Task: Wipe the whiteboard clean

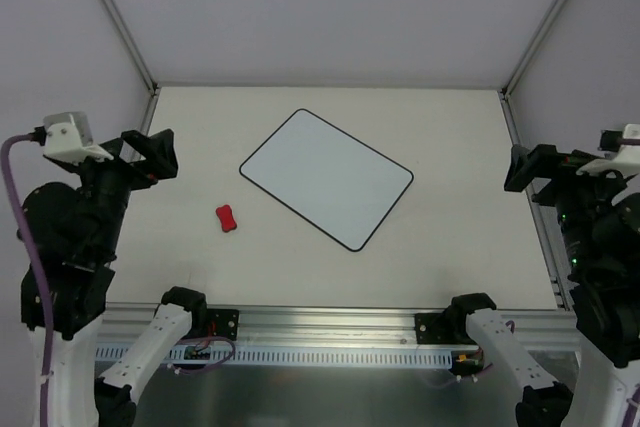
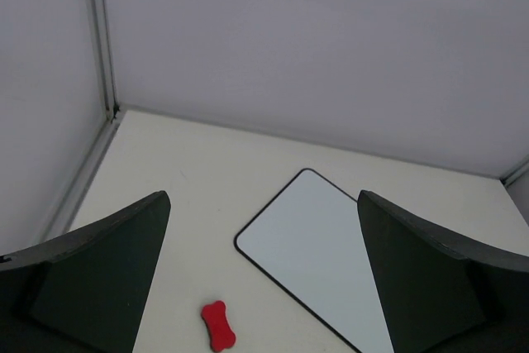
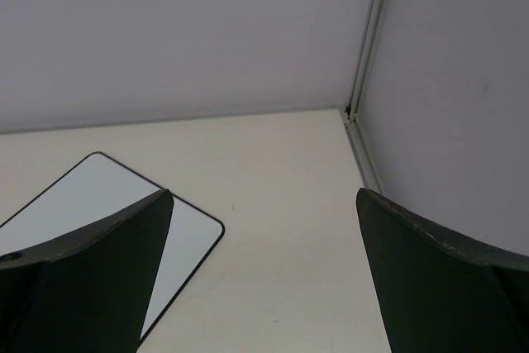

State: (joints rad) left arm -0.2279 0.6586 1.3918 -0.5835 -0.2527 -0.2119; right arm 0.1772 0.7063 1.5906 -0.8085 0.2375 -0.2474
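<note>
Top external: red eraser [image 1: 228, 218] near whiteboard [image 1: 326, 177]

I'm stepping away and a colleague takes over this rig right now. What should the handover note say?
Left end effector: open, empty, raised at the left side of the table.
Right end effector: open, empty, raised at the right side.
Whiteboard: flat mid-table, turned at an angle; no writing visible in any view.
Eraser: on the table left of the whiteboard, apart from it, not held.
Done: board already looks clean.
Left: check for faint marks; if any, the nearer left arm should probably grasp the eraser and wipe.
</note>
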